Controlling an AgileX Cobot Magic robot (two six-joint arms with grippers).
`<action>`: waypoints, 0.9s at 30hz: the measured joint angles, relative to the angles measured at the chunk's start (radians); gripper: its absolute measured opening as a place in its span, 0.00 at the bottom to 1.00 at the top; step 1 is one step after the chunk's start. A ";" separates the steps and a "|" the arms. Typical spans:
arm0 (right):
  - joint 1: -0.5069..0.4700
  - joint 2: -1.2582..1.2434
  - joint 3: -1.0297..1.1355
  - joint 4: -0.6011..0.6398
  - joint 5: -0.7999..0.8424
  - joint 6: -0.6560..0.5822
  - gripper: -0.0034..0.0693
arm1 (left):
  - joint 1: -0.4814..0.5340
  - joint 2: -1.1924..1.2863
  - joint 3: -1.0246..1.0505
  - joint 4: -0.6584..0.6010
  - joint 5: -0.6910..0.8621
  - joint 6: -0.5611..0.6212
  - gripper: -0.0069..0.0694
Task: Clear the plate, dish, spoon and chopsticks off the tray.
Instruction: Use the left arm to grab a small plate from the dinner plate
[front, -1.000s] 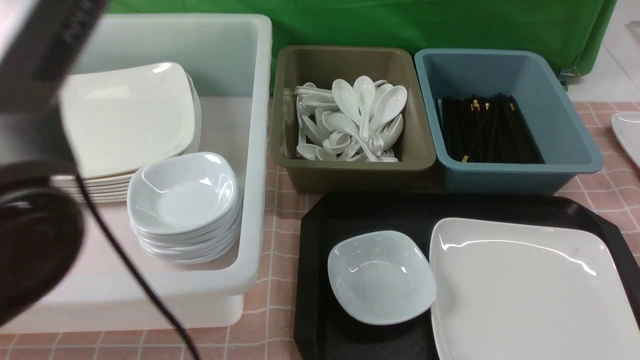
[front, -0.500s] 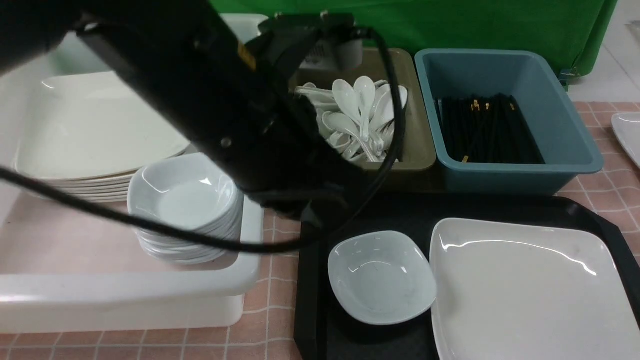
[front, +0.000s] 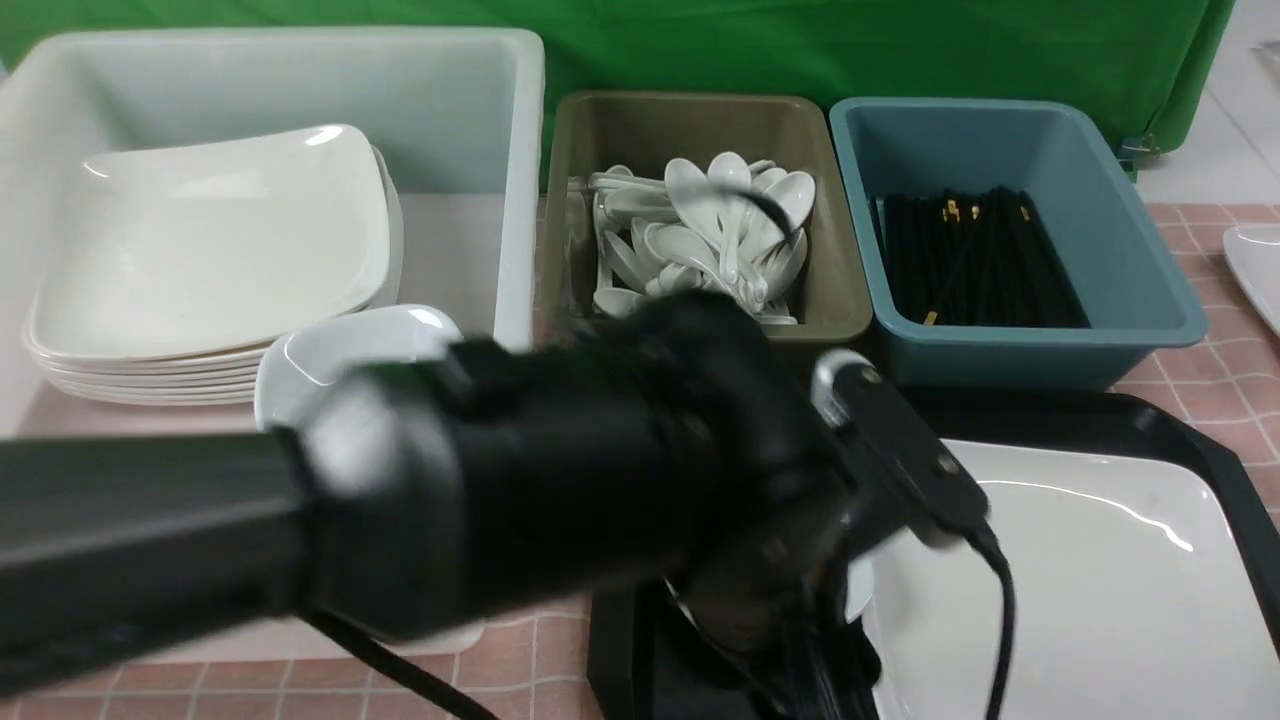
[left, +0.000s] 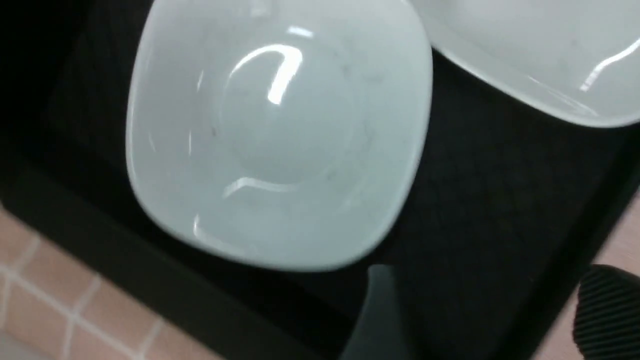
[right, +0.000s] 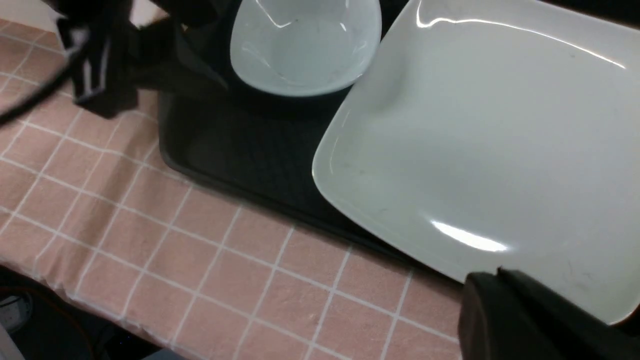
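The small bluish-white dish (left: 280, 135) sits on the black tray (left: 500, 200), next to the large white plate (front: 1080, 580). My left gripper (left: 492, 310) hovers just beside the dish, open, with only tray between its fingers (left: 607, 310). In the front view my left arm (front: 560, 500) hides the dish. My right gripper (right: 505, 300) is shut and empty at the plate's (right: 480, 140) near edge. Spoons (front: 720, 220) lie piled in the olive bin and chopsticks (front: 980, 260) in the teal bin; neither shows on the visible tray.
A big white tub (front: 520, 200) at the left holds a stack of plates (front: 210, 240) and a stack of dishes (front: 340, 350). The olive bin (front: 690, 125) and teal bin (front: 1100, 160) stand behind the tray. Pink checked cloth (right: 150, 225) covers the table.
My left arm has come down to the tray, beside the dish, and its jaws have opened. The plate and dish have not moved.
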 joint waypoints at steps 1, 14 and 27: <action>0.000 0.000 0.000 0.000 0.000 0.000 0.12 | -0.009 0.015 0.000 0.025 -0.011 -0.008 0.75; 0.000 0.000 0.000 0.000 0.000 0.000 0.15 | -0.044 0.201 0.000 0.279 -0.112 -0.124 0.76; 0.000 0.000 0.000 0.000 0.005 0.000 0.17 | -0.044 0.216 -0.001 0.316 -0.117 -0.142 0.17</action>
